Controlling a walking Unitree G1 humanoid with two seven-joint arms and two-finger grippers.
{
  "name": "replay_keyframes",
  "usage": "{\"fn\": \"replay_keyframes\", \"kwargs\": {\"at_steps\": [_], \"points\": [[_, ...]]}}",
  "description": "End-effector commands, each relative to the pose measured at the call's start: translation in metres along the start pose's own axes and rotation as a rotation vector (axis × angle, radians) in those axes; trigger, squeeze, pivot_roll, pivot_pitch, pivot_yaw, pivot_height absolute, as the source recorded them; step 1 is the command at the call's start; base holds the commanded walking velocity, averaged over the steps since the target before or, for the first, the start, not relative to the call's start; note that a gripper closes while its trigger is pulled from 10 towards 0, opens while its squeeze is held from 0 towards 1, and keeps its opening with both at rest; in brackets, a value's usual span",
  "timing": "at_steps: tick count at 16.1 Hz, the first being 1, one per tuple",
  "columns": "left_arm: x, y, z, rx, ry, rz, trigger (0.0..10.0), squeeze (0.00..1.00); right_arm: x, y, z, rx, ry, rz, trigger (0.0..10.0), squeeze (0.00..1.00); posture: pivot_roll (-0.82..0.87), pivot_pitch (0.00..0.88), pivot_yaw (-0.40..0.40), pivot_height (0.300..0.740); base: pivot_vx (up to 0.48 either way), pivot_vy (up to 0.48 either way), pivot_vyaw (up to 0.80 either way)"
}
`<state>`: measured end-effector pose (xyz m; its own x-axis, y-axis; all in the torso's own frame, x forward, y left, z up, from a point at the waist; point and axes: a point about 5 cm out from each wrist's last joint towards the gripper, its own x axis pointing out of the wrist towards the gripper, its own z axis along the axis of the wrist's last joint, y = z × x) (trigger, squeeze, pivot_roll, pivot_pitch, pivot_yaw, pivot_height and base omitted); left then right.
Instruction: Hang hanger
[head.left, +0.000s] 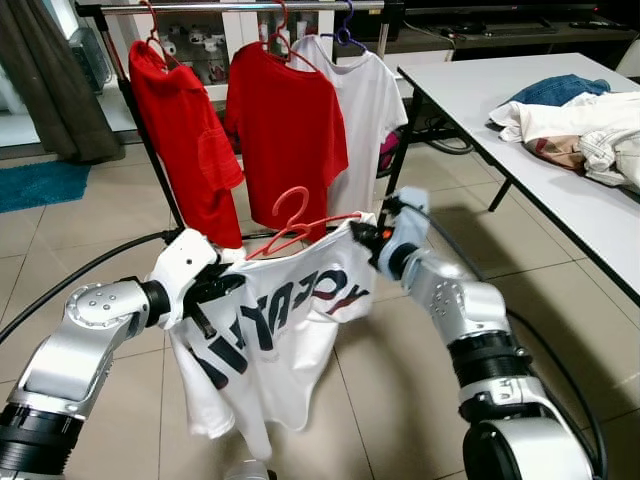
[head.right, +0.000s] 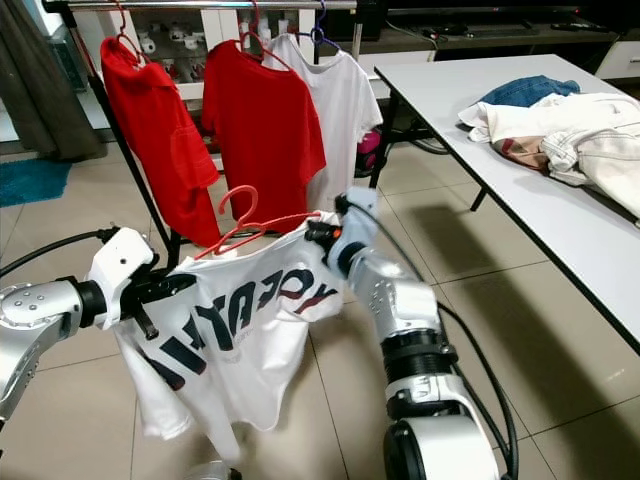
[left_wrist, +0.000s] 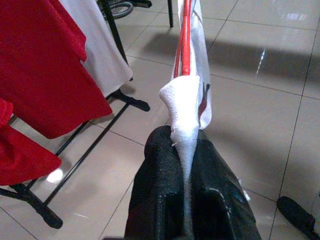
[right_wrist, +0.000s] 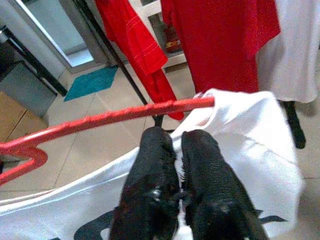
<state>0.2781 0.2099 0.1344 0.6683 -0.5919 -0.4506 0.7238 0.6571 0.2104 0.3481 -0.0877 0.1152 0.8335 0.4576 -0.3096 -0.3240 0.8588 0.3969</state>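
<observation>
Both grippers pinch the white printed T-shirt (head.left: 275, 330) at center frame: my left gripper (left_wrist: 186, 165) is clamped on one shoulder, my right gripper (right_wrist: 177, 145) clamped on the other. Red hanger (head.left: 295, 228) sits inside the collar, below the rack (head.left: 240, 8) at upper left.

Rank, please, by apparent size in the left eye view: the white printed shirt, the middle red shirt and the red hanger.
1. White printed shirt, though it is nearer the camera.
2. Middle red shirt.
3. Red hanger.
</observation>
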Motion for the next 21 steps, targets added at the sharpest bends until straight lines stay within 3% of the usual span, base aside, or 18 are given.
{"fn": "replay_keyframes", "kwargs": {"at_steps": [1,6,9,10,13,21], "points": [[-0.001,0.002,0.008,0.023,-0.035,0.007,0.0,0.0,-0.002,-0.001,0.001,0.002,-0.004,-0.01,10.0,1.0,0.07,0.0,0.002,0.74,0.0,0.0,0.0],[0.0,-0.001,0.009,0.021,-0.044,-0.013,0.0,0.0,-0.002,-0.005,0.003,0.025,-0.004,-0.051,10.0,1.0,0.07,0.0,0.002,0.74,0.0,0.0,0.0],[0.0,-0.004,0.011,0.015,-0.06,-0.037,0.0,0.0,0.001,-0.014,-0.001,0.102,0.021,-0.116,10.0,0.96,0.07,0.0,0.003,0.74,0.0,0.0,0.0],[0.0,-0.004,0.012,0.013,-0.062,-0.043,0.0,0.0,0.001,-0.014,-0.002,0.141,0.025,-0.111,10.0,0.0,0.07,0.0,0.003,0.74,0.0,0.0,0.0],[0.0,-0.006,0.014,0.009,-0.074,-0.061,0.0,0.0,0.003,-0.01,0.002,0.235,-0.002,-0.064,10.0,0.0,0.07,0.0,0.003,0.74,0.0,0.0,0.0],[0.001,-0.01,0.013,0.006,-0.066,-0.084,0.0,0.0,0.005,-0.012,0.005,0.243,-0.014,-0.074,10.0,0.0,0.07,0.0,0.003,0.74,0.0,0.0,0.0]]}}
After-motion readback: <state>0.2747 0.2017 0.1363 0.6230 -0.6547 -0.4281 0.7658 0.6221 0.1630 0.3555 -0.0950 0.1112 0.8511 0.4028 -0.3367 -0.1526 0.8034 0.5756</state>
